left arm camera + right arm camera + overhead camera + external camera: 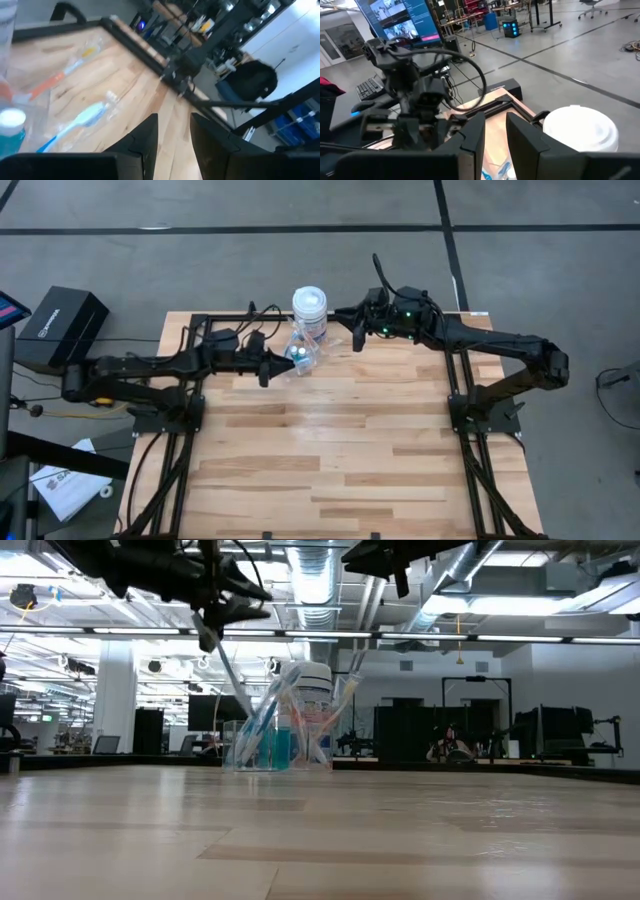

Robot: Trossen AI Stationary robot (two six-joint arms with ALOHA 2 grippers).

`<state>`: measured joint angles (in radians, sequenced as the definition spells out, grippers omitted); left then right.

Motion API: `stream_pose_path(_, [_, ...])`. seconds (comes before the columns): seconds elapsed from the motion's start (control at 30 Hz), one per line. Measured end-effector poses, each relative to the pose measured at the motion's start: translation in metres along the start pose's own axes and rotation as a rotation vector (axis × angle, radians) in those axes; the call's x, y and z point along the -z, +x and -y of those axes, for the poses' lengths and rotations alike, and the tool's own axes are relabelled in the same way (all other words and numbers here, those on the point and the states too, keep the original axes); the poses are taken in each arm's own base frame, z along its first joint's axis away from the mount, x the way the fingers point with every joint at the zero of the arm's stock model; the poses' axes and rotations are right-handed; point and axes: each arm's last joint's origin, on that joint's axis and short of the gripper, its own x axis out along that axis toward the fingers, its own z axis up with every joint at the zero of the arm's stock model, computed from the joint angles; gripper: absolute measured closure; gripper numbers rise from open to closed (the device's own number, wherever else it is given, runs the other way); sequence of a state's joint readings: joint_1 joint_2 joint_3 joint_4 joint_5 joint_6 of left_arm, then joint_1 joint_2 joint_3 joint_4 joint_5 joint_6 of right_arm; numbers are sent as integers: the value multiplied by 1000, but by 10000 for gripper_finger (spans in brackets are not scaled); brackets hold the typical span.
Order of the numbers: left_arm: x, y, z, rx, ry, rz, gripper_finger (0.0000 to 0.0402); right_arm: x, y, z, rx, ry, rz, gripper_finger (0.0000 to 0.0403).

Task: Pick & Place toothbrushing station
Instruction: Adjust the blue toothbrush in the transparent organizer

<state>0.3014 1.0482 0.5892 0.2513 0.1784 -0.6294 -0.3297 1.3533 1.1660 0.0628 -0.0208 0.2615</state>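
The toothbrushing station is a small see-through holder standing near the table's far edge, with thin toothbrushes leaning out of its top. The left wrist view shows a blue brush, an orange one and a white-capped blue vial. My left gripper hovers level just left of the holder, up by the brush tops, open, with only bare table in its gap. My right gripper hangs higher to the holder's right, its fingers a little apart around nothing.
A larger white jar stands right behind the holder, close to both grippers. A black frame rail runs along the table's far edge. A black box sits off the table's left. The near half of the tabletop is bare wood.
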Motion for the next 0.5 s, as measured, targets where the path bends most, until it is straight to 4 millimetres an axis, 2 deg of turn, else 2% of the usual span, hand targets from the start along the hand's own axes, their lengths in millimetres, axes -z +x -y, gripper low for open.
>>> stream_pose_path(0.27, [9, 19, -23, -49, -17, -102, 293, -1, 0, 6, 13, -2, 1, 333])
stream_pose_path(0.5, [2, 24, -36, -28, -39, -73, 293, -2, 0, 10, 11, -7, 1, 333])
